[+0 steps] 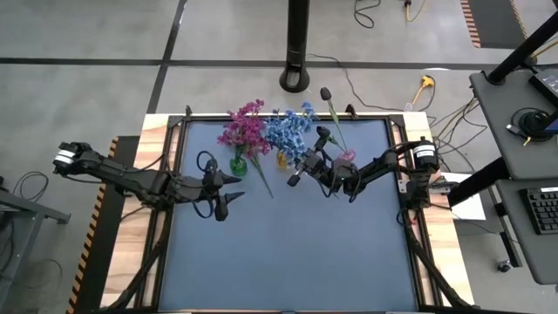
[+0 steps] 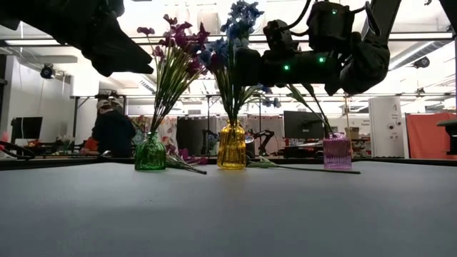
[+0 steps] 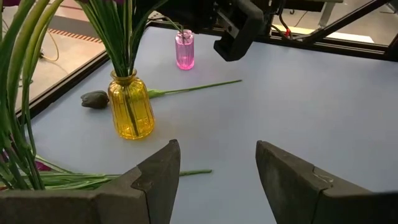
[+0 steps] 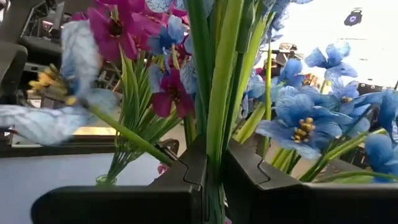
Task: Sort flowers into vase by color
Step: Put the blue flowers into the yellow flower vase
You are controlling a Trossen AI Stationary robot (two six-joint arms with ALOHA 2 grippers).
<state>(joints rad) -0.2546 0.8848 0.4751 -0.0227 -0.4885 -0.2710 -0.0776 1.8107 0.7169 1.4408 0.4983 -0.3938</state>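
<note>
On the blue-grey table point(image 1: 288, 253) I see pink and blue bunches already vased, my right gripper point(image 4: 214, 180) clamping a blue sprig point(image 4: 298, 121), left gripper point(image 3: 217, 177) half open, stems lying beyond it.

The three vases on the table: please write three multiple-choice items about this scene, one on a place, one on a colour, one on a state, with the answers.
1. Where does the yellow vase stand in the low view?
A. between the green vase and the pink vase
B. beyond the pink vase
C. lying on its side

2. What colour are the flowers in the yellow vase?
A. white
B. blue
C. orange

3. How is the right gripper?
A. wide open, empty
B. out of all views
C. shut on a green stem

Answers: 1 A, the low view shows green, yellow and pink in a row. 2 B, blue clusters rise from it. 3 C, the right wrist view shows its fingers closed around the stem.
</note>
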